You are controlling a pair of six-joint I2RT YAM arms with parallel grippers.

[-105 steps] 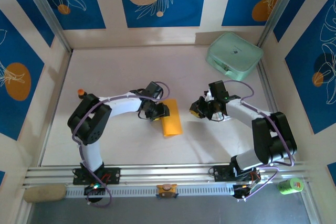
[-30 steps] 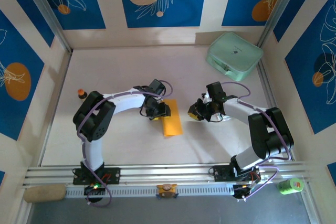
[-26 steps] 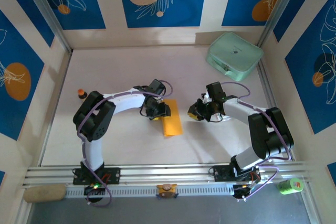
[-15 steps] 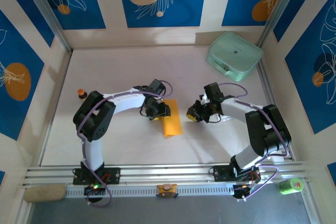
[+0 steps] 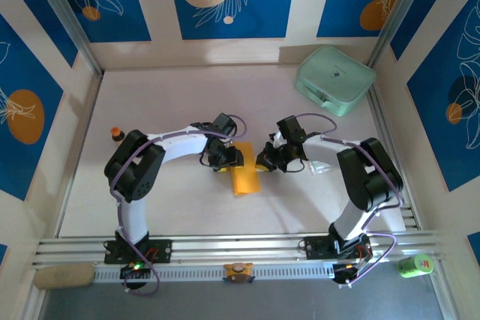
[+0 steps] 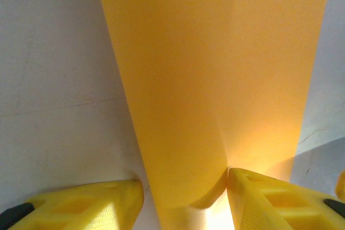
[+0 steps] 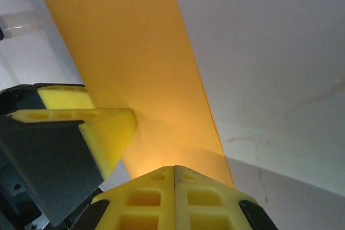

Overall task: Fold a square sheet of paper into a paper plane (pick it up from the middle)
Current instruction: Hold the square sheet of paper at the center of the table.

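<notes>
The square sheet of paper [image 5: 245, 177] lies folded into a narrow orange-yellow strip at mid-table. In the left wrist view the paper [image 6: 215, 68] has a raised fold that runs between the fingers of my left gripper [image 6: 186, 187]. That gripper is open, and its right finger [image 6: 280, 197] touches the fold. From above, my left gripper [image 5: 229, 161] sits at the strip's upper left end. My right gripper [image 5: 264, 162] is at the strip's upper right edge. In the right wrist view my right gripper [image 7: 175, 168] is shut, with its tips over the paper [image 7: 135, 68] and nothing seen between them.
A mint-green case [image 5: 334, 80] lies at the back right. A small brown orange-capped bottle [image 5: 116, 133] stands at the left. A small clear item [image 5: 319, 168] lies beside the right forearm. Metal rails [image 5: 240, 249] run along the near edge, and walls close in the table.
My right gripper has moved left to the paper's right edge and closed fully. The left gripper and the paper have stayed in place.
</notes>
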